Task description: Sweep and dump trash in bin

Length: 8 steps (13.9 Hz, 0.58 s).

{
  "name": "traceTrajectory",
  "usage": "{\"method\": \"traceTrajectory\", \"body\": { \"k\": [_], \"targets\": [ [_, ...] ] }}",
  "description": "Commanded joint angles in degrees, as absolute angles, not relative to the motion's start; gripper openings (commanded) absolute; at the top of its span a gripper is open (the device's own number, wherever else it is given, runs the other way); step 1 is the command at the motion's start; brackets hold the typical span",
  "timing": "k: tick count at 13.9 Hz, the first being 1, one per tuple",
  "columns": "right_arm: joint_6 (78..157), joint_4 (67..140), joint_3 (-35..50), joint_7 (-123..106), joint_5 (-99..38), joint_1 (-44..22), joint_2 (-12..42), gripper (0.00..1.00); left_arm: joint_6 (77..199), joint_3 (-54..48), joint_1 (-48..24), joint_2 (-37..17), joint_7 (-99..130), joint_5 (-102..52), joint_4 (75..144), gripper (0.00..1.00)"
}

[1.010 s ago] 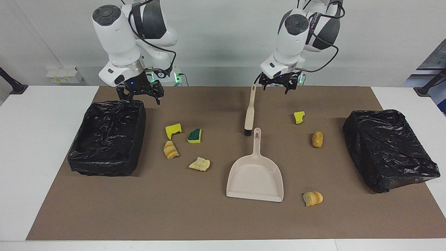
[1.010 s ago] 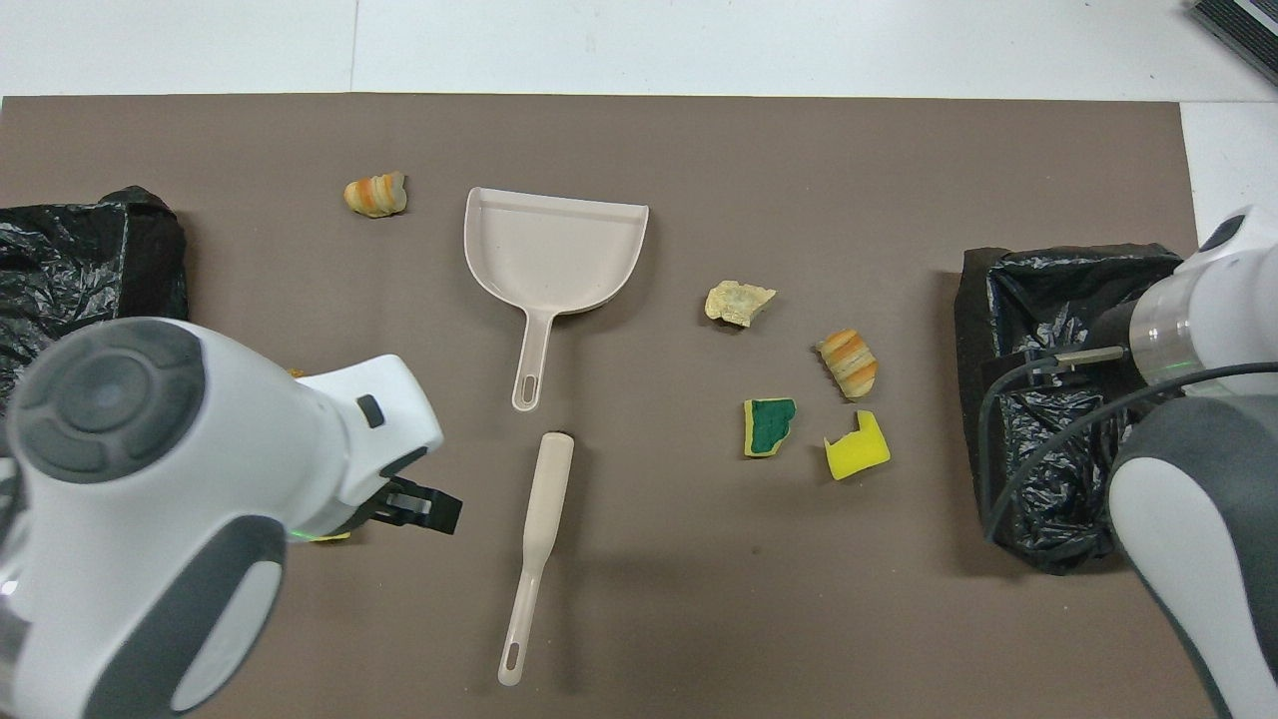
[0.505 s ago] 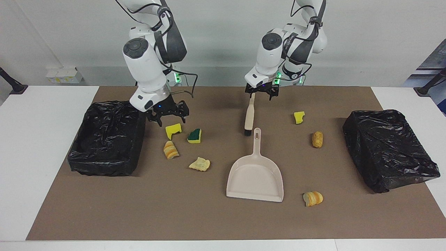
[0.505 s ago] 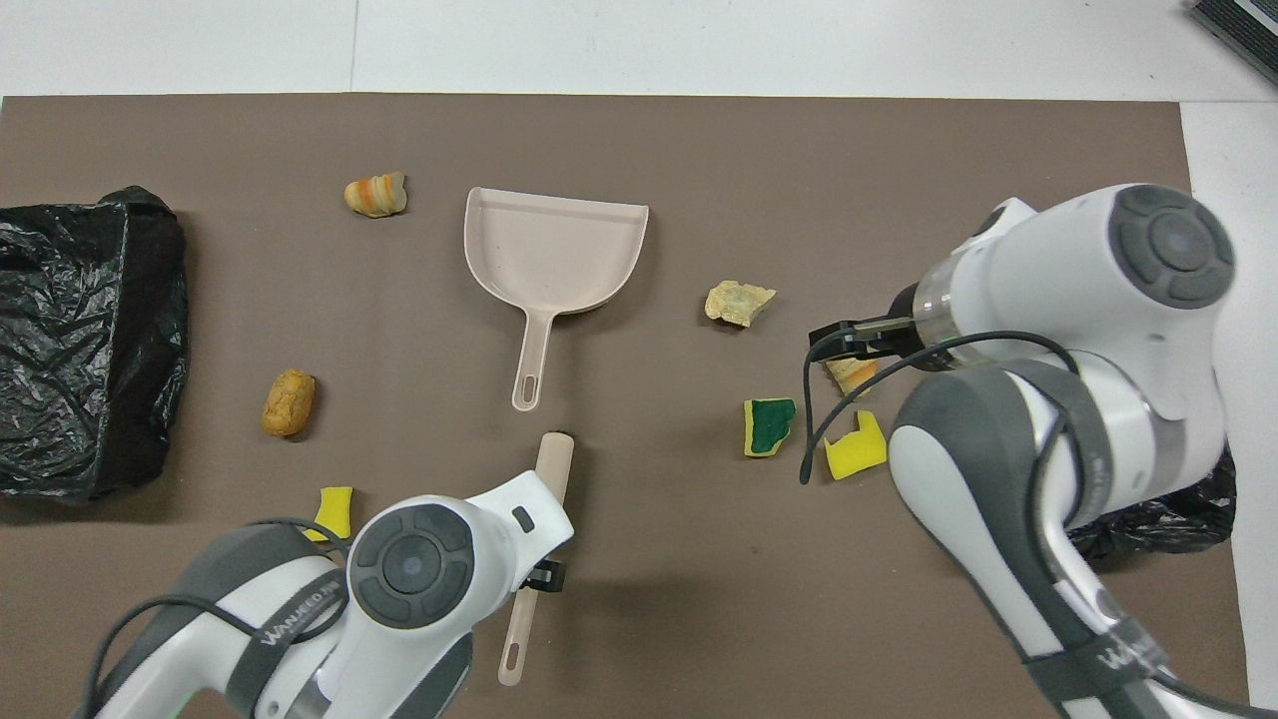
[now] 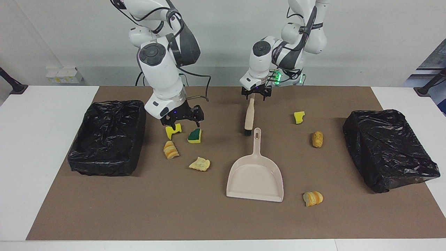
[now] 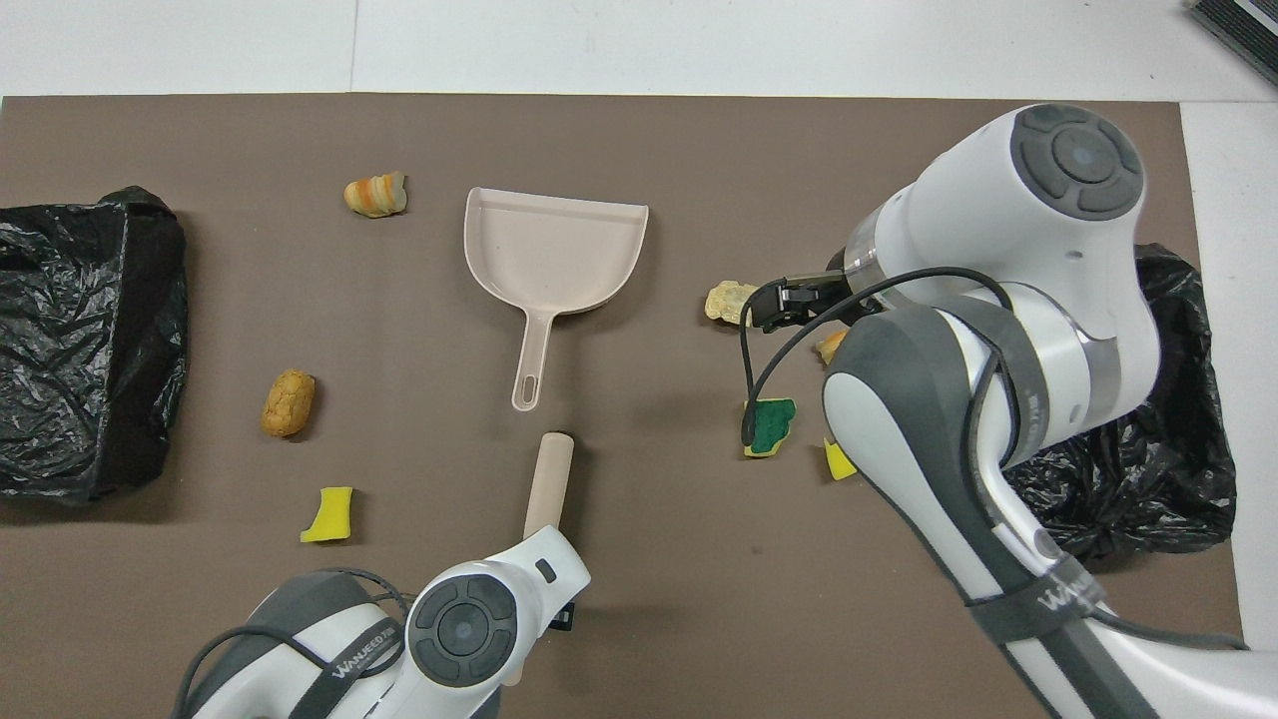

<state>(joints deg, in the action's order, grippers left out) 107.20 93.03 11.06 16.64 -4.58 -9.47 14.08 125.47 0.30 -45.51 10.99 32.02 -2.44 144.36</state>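
Observation:
Seven scraps of trash lie on the brown mat. A yellow sponge chunk (image 5: 173, 130), a green-topped sponge (image 5: 194, 136), a striped piece (image 5: 170, 150) and a tan piece (image 5: 199, 164) cluster beside the black-lined bin (image 5: 104, 139). Another yellow chunk (image 5: 299, 116), a round bread piece (image 5: 317, 139) and a striped piece (image 5: 313, 198) lie toward the left arm's end. My right gripper (image 5: 182, 121) hangs open, high above the mat, near the tan piece. My left gripper (image 5: 256, 94) is down at the handle end of the beige brush (image 5: 248, 116).
The beige dustpan (image 5: 255, 174) lies mid-mat, its handle pointing at the brush's bristles. A second black bag-covered box (image 5: 386, 146) stands at the left arm's end. In the overhead view the right arm (image 6: 998, 330) covers part of the bin (image 6: 1168, 449).
The right gripper travelled from over the bin's corner toward mid-table and sank a little near the tan piece. The left gripper moved sideways and down onto the brush handle's end.

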Motion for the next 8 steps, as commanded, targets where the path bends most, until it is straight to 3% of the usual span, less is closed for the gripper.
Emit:
{"method": "traceTrajectory", "body": {
  "k": [1,2,3,4,5,7,8],
  "targets": [
    [107.1,91.3,11.3,22.8,-1.4,-12.6,16.3,1.00,126.0,1.5,-46.9,10.8,32.5,-2.6,144.2,0.68],
    [107.8,91.3,11.3,23.1,-1.1,-12.8,16.3,1.00,126.0,1.5,-46.9,10.2,32.5,-2.3,143.4,0.61],
    [108.1,91.5,11.3,23.2,-1.1,-12.8,16.3,1.00,125.9,1.5,-46.9,9.4,32.4,-2.3,142.2,0.47],
    [108.5,91.6,11.3,23.2,-1.1,-12.8,16.3,1.00,125.9,1.6,-46.8,9.1,32.4,-2.2,141.7,0.26],
    [108.5,91.7,11.3,23.2,-1.1,-12.8,16.3,1.00,125.8,1.7,-46.3,9.1,32.5,-2.1,141.3,0.14],
    [108.5,92.1,11.3,23.2,-1.1,-12.8,16.3,1.00,124.9,2.2,-44.0,9.8,32.6,-2.1,139.6,0.13],
    [108.5,92.1,11.3,23.2,-1.1,-12.8,16.3,1.00,122.5,2.1,-42.3,10.1,32.8,-2.1,138.9,0.04]
  ]
}}
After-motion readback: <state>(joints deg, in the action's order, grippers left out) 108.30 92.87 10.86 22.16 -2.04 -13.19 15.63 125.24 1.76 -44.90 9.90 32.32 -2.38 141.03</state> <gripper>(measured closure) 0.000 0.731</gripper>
